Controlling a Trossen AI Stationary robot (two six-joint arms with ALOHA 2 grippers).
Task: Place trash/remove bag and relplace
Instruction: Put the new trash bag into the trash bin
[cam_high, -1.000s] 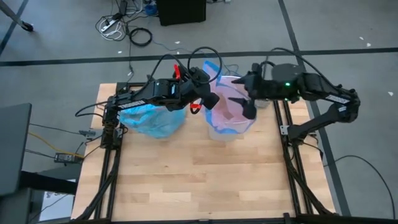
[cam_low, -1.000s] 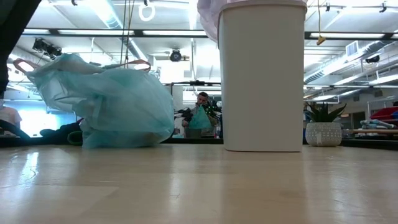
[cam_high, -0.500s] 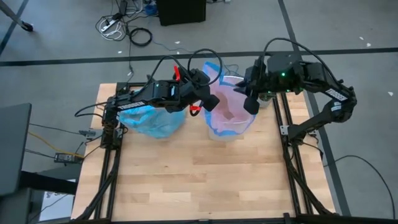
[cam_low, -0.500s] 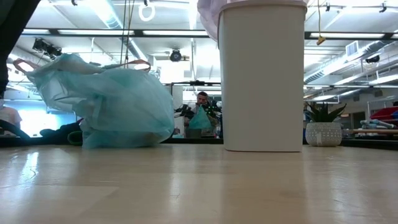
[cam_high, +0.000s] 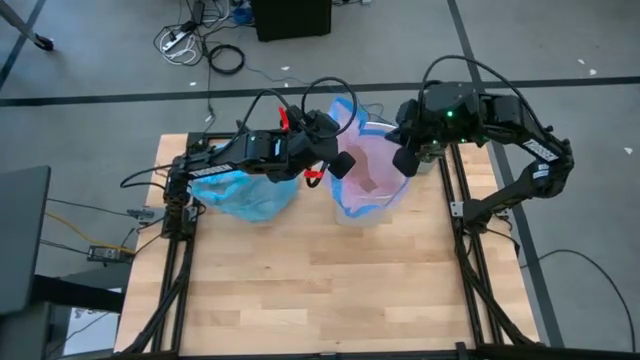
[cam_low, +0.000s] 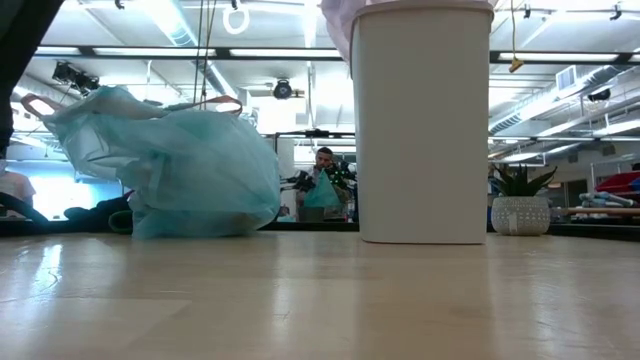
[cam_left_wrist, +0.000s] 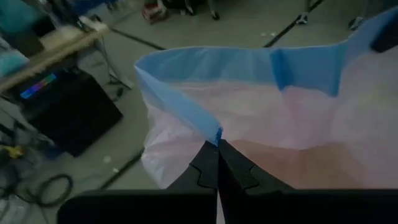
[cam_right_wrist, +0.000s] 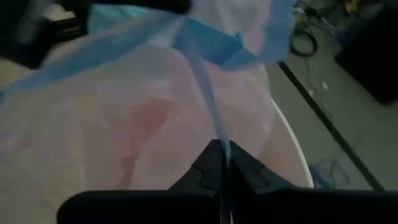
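High view: right gripper (cam_high: 405, 160) has just closed on the pink bag's (cam_high: 368, 180) blue rim over the bin (cam_low: 421, 120), opposite the left gripper (cam_high: 340, 163) pinching it; liner spreading may proceed; blue bag (cam_high: 245, 193) lies beside the bin.

I've got the table (cam_high: 330, 290)'s near half bare wood, plenty of room to pass. Far edge is crowded: light-blue bag (cam_high: 245, 195) sits at far left, white bin (cam_low: 420, 120) w/ pink bag (cam_high: 368, 180) just beside it. Both arms hang at the sides of the bin mouth, leaving it largely open from above.
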